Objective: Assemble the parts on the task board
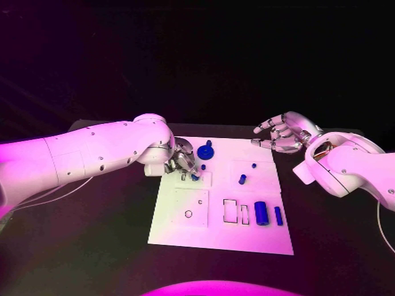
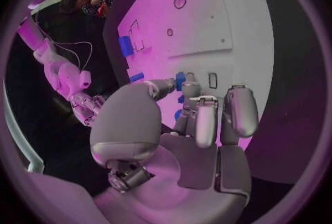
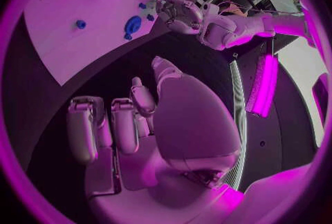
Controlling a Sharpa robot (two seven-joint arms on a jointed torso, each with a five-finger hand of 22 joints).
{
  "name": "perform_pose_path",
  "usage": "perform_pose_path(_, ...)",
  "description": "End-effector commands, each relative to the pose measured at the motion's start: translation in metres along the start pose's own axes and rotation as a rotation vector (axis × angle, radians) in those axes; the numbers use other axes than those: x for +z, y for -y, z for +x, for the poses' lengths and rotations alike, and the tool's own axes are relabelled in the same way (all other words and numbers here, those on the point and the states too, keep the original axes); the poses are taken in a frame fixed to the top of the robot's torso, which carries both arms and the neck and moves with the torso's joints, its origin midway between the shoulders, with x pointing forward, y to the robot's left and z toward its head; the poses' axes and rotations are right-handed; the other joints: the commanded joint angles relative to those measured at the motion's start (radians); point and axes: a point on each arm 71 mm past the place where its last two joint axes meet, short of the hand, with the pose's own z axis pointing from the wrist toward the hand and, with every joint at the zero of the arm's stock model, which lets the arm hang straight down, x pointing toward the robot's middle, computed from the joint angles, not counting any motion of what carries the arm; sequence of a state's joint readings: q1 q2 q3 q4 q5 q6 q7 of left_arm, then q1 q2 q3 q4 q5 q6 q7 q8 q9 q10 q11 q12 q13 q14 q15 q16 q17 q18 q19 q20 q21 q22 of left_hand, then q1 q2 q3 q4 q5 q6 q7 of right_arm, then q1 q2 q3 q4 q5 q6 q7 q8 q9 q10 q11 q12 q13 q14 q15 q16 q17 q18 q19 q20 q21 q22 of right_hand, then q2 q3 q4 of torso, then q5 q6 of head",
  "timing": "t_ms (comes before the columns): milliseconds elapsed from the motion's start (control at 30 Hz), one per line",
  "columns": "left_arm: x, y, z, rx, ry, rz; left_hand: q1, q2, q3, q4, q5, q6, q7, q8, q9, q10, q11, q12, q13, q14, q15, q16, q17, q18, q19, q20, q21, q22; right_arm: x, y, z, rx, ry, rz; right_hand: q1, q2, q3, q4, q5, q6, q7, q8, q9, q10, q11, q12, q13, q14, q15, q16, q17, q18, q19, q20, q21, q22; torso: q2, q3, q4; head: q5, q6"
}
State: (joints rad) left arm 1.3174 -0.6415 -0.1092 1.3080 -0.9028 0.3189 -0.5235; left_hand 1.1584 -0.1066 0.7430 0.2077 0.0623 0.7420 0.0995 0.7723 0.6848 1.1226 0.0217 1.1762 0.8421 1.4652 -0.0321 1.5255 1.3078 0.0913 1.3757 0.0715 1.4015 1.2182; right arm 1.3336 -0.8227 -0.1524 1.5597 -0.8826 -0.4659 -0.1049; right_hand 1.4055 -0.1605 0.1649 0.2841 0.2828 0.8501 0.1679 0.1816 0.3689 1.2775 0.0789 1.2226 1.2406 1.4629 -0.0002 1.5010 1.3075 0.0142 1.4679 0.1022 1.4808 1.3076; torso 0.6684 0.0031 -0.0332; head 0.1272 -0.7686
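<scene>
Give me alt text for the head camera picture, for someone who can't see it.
The robot's left hand reaches over the far left part of a white task board on a black table, its fingers at a small blue part. The right hand, holding nothing, hovers beyond the board's far right corner. More blue parts sit across the board.

Both arms are white with smooth, rounded shells dotted with small dark screws. A thin pale cable trails beside the left arm (image 1: pixel 82 154). The left hand (image 1: pixel 178 161) and right hand (image 1: pixel 282 134) are silver metal with blocky, segmented fingers.
</scene>
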Motion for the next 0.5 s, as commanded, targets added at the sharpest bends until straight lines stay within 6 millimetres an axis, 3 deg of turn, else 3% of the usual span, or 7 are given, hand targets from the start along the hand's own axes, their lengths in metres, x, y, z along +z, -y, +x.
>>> perform_pose_path(33, -0.0039, 0.0004, -0.0012, -0.078, 0.029, 0.026, -0.015, -0.001, 0.182, -0.174, 0.004, 0.013, -0.003, 0.006, 0.086, 0.014, -0.001, 0.009, 0.008, 0.083, -0.009, 0.008, 0.199, -0.016, 0.003, -0.002, 0.005, 0.002, -0.0004, -0.0008, 0.0018, -0.001, -0.019, -0.003, -0.002, 0.004, 0.007, 0.001, 0.004, 0.003, -0.002, 0.005, -0.001, -0.003, 0.000, -0.003, -0.001, 0.080, 0.002, -0.003, 0.155, 0.009, 0.062, 0.003, -0.006, 0.213, 0.000, 0.0004, 0.0016, 0.001, 0.001)
perform_pose_path(367, -0.0132, -0.0086, -0.0042, -0.114, 0.118, 0.025, -0.043, -0.013, 0.206, -0.196, 0.017, 0.024, -0.010, 0.018, 0.102, 0.059, -0.008, 0.049, 0.069, 0.087, -0.015, 0.013, 0.208, -0.017, 0.008, -0.008, 0.008, 0.008, -0.0009, 0.0002, 0.0013, -0.001, -0.019, 0.001, -0.003, 0.003, 0.008, 0.001, 0.007, 0.004, -0.002, 0.006, -0.001, -0.004, 0.000, -0.003, -0.001, 0.079, 0.002, -0.004, 0.154, 0.009, 0.062, 0.003, -0.006, 0.214, 0.001, 0.0002, 0.0018, 0.007, 0.003)
perform_pose_path(400, -0.0132, -0.0086, -0.0038, -0.106, 0.129, 0.023, -0.059, -0.024, 0.220, -0.206, 0.086, 0.034, -0.014, 0.026, 0.109, 0.077, -0.012, 0.065, 0.093, 0.089, -0.019, 0.015, 0.212, -0.020, 0.015, -0.011, 0.013, 0.018, -0.0009, 0.0003, 0.0013, -0.001, -0.020, 0.001, -0.003, 0.003, 0.008, 0.001, 0.007, 0.004, -0.002, 0.006, -0.001, -0.004, 0.000, -0.003, -0.001, 0.079, 0.002, -0.004, 0.154, 0.009, 0.062, 0.003, -0.006, 0.214, 0.001, 0.0000, 0.0006, 0.008, 0.003)
perform_pose_path(433, -0.0131, -0.0085, -0.0031, -0.098, 0.139, 0.021, -0.068, -0.029, 0.227, -0.213, 0.121, 0.039, -0.016, 0.031, 0.113, 0.086, -0.014, 0.072, 0.105, 0.089, -0.021, 0.015, 0.212, -0.019, 0.015, -0.014, 0.013, 0.017, -0.0009, 0.0004, 0.0012, -0.001, -0.020, 0.001, -0.003, 0.003, 0.008, 0.001, 0.007, 0.004, -0.002, 0.006, -0.001, -0.004, 0.000, -0.003, -0.001, 0.079, 0.002, -0.004, 0.154, 0.009, 0.062, 0.003, -0.006, 0.214, 0.001, 0.0001, 0.0005, 0.009, 0.002)
perform_pose_path(500, -0.0124, -0.0085, -0.0012, -0.080, 0.157, 0.017, -0.077, -0.032, 0.231, -0.217, 0.140, 0.041, -0.018, 0.034, 0.116, 0.093, -0.016, 0.077, 0.113, 0.089, -0.023, 0.016, 0.213, -0.019, 0.014, -0.016, 0.012, 0.015, -0.0007, 0.0007, 0.0012, -0.003, -0.019, 0.001, -0.004, 0.002, 0.009, 0.002, 0.009, 0.005, -0.003, 0.007, -0.001, -0.003, 0.000, -0.003, -0.001, 0.080, 0.002, -0.004, 0.155, 0.008, 0.062, 0.003, -0.005, 0.214, 0.001, -0.0003, -0.0003, 0.011, 0.001)
